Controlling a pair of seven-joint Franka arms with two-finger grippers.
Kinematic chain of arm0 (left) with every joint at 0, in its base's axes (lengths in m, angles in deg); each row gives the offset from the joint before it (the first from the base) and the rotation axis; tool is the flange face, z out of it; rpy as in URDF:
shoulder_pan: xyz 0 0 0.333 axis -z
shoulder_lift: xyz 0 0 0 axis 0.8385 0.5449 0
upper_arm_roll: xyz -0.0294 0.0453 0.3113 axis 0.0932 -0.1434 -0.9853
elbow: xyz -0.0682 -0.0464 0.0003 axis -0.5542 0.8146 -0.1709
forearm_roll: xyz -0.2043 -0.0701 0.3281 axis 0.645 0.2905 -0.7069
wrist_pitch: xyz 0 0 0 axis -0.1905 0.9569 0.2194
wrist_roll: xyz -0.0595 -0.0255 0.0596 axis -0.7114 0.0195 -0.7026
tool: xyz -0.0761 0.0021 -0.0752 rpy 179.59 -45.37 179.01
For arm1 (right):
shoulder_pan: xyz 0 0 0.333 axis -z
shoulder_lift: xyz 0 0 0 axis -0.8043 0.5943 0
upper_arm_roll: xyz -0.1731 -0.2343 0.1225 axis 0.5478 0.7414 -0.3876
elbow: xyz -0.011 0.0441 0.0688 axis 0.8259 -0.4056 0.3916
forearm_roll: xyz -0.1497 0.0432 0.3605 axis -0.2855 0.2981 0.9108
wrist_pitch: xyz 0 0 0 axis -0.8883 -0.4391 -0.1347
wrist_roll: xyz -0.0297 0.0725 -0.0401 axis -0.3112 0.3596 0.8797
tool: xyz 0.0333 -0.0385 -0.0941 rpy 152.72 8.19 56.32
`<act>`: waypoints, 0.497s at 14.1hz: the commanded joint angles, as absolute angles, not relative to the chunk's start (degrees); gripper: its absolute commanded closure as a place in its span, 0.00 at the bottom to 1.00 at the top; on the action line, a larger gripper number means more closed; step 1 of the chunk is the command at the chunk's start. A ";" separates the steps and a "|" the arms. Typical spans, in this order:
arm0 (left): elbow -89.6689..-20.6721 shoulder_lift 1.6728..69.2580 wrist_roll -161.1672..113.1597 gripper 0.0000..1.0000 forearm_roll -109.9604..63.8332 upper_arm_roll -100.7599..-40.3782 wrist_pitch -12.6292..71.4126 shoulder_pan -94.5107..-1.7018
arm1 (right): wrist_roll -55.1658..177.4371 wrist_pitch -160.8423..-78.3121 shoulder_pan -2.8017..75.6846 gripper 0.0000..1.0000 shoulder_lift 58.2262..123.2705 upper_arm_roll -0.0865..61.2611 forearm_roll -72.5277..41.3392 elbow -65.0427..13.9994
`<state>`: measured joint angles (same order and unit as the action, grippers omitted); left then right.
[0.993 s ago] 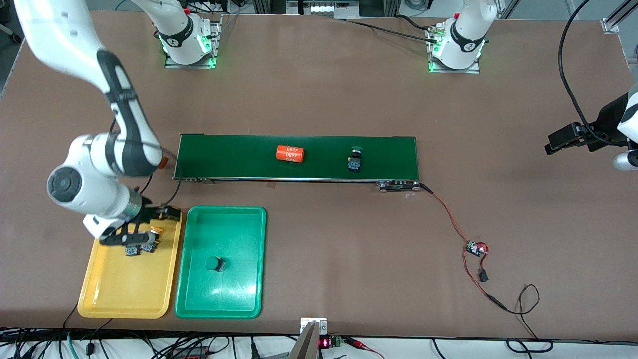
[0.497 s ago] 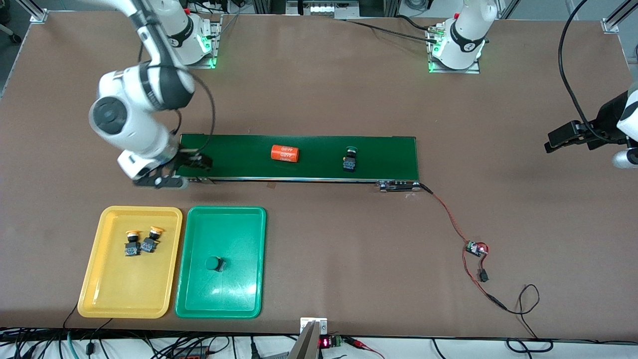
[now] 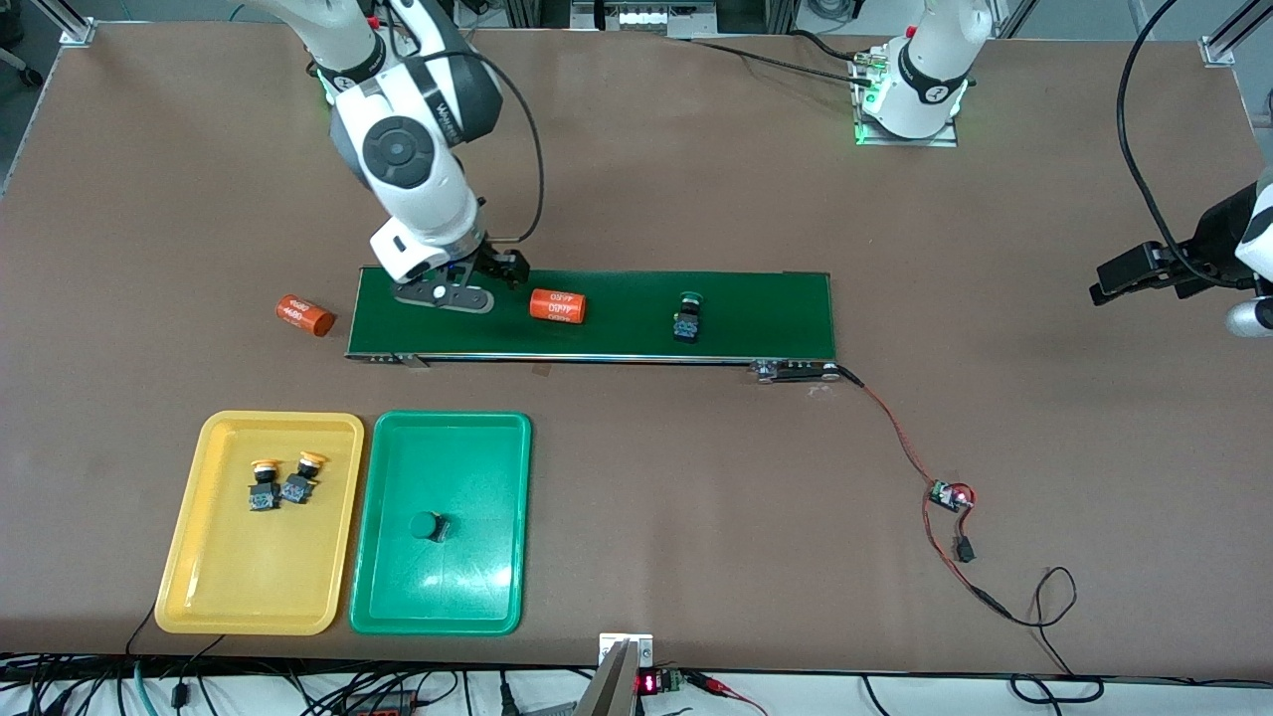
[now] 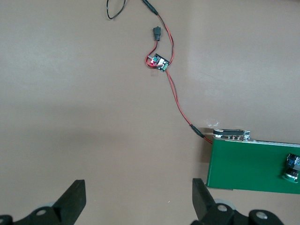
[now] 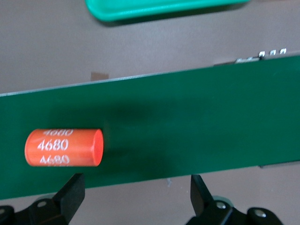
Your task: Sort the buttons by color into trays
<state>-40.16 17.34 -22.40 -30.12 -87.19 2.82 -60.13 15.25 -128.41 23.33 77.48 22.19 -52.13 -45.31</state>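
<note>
Right hand (image 3: 450, 288) wide, empty, over the conveyor belt (image 3: 756, 308) end by an orange cylinder (image 3: 557, 306), likely awaiting the green button (image 3: 686, 316) riding it; yellow buttons (image 3: 282, 481) in yellow tray (image 3: 214, 597); another green one (image 3: 430, 526) in green tray (image 3: 398, 597); left hand (image 4: 138, 208) wide, waiting over bare bench (image 3: 696, 497).

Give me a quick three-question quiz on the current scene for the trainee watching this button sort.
1. True or false: the green tray holds two buttons.
2. Which item is out of its tray? A) the green button on the conveyor belt B) a yellow button C) none
3. Fill in: the right gripper hangs open over the ____, beside an orange cylinder.

Key:
1. False. It holds one green button; the yellow tray holds both yellow buttons.
2. A.
3. Conveyor belt. The left gripper waits open over bare table at its own end.
</note>
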 commanded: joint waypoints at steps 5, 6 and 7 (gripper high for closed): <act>-41.24 16.17 -21.24 0.00 -31.53 -86.70 2.76 -59.88 | 14.36 -127.71 23.31 0.00 77.04 22.94 -53.93 -44.80; -41.24 16.17 -21.24 0.00 -31.53 -86.70 2.76 -59.71 | 14.27 -127.71 23.31 0.00 77.13 22.94 -53.93 -44.97; -41.24 16.09 -21.24 0.00 -31.53 -86.26 2.67 -59.71 | 14.35 -127.71 23.22 0.00 77.48 22.94 -53.93 -44.98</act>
